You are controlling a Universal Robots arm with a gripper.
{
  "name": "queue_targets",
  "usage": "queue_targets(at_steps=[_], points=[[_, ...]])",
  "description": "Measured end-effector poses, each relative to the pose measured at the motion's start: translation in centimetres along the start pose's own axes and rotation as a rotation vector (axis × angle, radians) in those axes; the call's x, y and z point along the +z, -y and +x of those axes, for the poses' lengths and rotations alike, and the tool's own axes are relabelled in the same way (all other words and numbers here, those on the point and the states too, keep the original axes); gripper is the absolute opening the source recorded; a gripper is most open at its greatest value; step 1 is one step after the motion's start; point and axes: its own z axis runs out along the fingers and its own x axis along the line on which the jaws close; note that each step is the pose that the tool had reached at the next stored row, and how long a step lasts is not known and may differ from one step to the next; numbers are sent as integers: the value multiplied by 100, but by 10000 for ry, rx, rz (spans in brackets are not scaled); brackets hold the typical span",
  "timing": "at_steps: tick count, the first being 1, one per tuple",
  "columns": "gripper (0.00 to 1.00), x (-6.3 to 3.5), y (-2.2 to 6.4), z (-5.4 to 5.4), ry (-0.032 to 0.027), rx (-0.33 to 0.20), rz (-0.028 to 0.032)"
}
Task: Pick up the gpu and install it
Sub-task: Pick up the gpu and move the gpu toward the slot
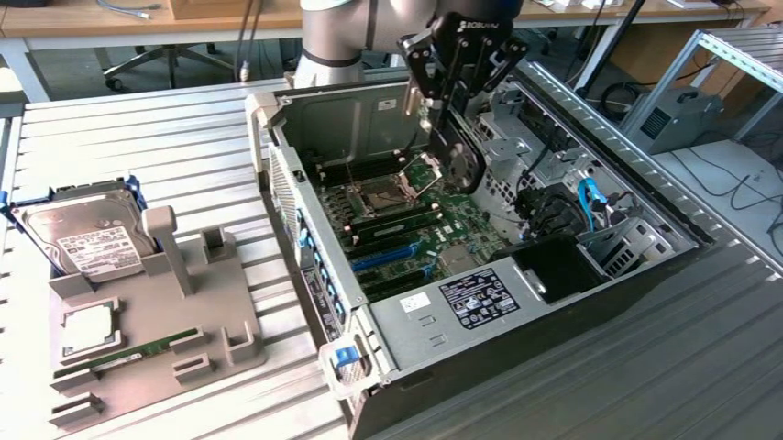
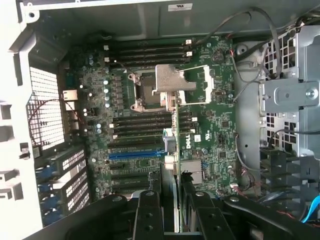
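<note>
The gpu (image 1: 460,158) hangs upright inside the open computer case (image 1: 423,316), a dark flat card above the motherboard (image 1: 423,234) near the cpu socket (image 1: 389,194). My gripper (image 1: 443,103) is shut on its upper edge. In the wrist view the gpu (image 2: 175,150) appears edge-on as a thin strip running from between my fingers (image 2: 149,212) out over the motherboard (image 2: 210,125). It crosses the dark slots beside the blue slot (image 2: 134,154). The card's lower edge stands clear above the board.
A grey holder tray (image 1: 153,344) lies on the slatted table at the exterior view's left, carrying a silver hard drive (image 1: 83,240) and a green RAM stick (image 1: 128,354). Inside the case are cables (image 1: 590,203), a metal drive cage (image 2: 292,95) and a black shroud (image 1: 556,268).
</note>
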Motion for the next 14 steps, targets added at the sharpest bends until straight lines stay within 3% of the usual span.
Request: queue_targets(at_steps=[14], points=[[27,46,-91,-106,3,-200,-1]])
